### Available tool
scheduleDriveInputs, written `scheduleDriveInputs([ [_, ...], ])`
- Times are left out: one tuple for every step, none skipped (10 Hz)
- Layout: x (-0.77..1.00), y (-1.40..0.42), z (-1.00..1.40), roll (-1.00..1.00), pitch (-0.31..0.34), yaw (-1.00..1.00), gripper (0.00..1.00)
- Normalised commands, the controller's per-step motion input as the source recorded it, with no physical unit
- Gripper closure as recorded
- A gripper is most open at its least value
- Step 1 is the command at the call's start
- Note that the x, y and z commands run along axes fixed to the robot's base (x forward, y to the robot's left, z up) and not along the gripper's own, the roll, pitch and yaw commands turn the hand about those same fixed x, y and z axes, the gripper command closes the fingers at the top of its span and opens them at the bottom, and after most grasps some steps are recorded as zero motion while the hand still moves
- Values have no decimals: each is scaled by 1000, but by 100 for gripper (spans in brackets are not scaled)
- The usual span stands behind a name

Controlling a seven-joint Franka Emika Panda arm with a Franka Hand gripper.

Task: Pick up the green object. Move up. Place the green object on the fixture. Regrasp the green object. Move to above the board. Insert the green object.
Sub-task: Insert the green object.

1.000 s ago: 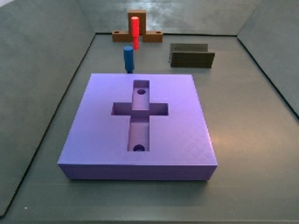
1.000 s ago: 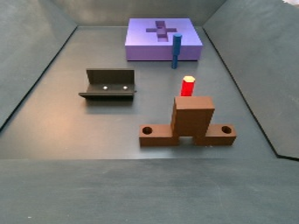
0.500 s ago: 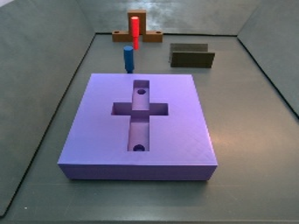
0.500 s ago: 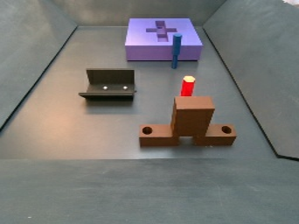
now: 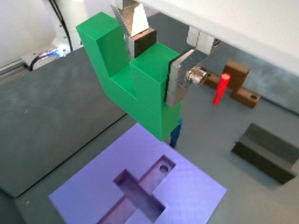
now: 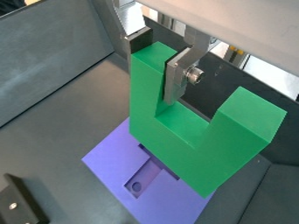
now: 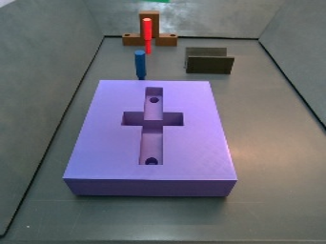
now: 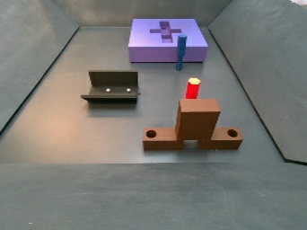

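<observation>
Your gripper [image 5: 158, 59] is high over the floor, out of both side views, and it pinches the green object [image 5: 131, 77] by one prong: the silver fingers [image 5: 183, 77] press flat on either face of that prong, the other prong stands free beside the claw. Both wrist views show the same clamp [image 6: 176, 77], with the block [image 6: 193, 131] hanging from it.

Step in hand, as I judge it: carry to above the board, then insert. The board [image 5: 138, 182] lies directly below the claw, its cross-shaped slot [image 5: 138, 181] slightly off from under the block's base. In a side view the board [image 7: 152, 132] is bare and the fixture [image 7: 211, 60] is empty, well beyond it.

To do it well:
- Centre the block's base over the cross before you descend; the wrist views suggest it is not yet centred (hard to be sure, the block hides much of the slot).
- Square the block's faces to one arm of the cross; correct any twist while high.
- Mind the blue peg [image 5: 173, 134], just below the block's lower edge in a wrist view and standing at the board's far edge in a side view [image 7: 139, 63]. Keep clear of it.
- Go down slowly; a single-prong grip could let the block pivot if it catches the slot's lip.

Orientation: prongs point up towards the claw, notch opening upward, solid base facing the board. The long axis runs across the two prongs, sideways from the claw and roughly level.

The red peg [image 5: 219, 87] beside the brown block [image 5: 242, 84] stands off to one side, clear of the path.
</observation>
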Motion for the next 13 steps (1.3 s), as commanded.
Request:
scheduleDriveInputs([
  [169,-97,0,-500,-31,0,100],
  [157,-71,0,-500,-51,0,100],
  [177,-37,-40,-490,-64,131,100],
  [14,0,-474,-296,-111,180,100],
  [71,0,-714,-201,-44,174,100],
  [83,0,-714,-201,-43,166,100],
  [69,0,-777,-176,-50,140,100],
  [60,0,-780,-176,-59,120,100],
  [23,-14,-700,-206,-76,66,100],
  [0,-6,-714,-200,-76,40,100],
  [0,-40,-817,-146,-41,0,100],
  [0,-97,-740,-80,-30,0,100],
  [0,-131,-751,-21,-10,-43,100],
])
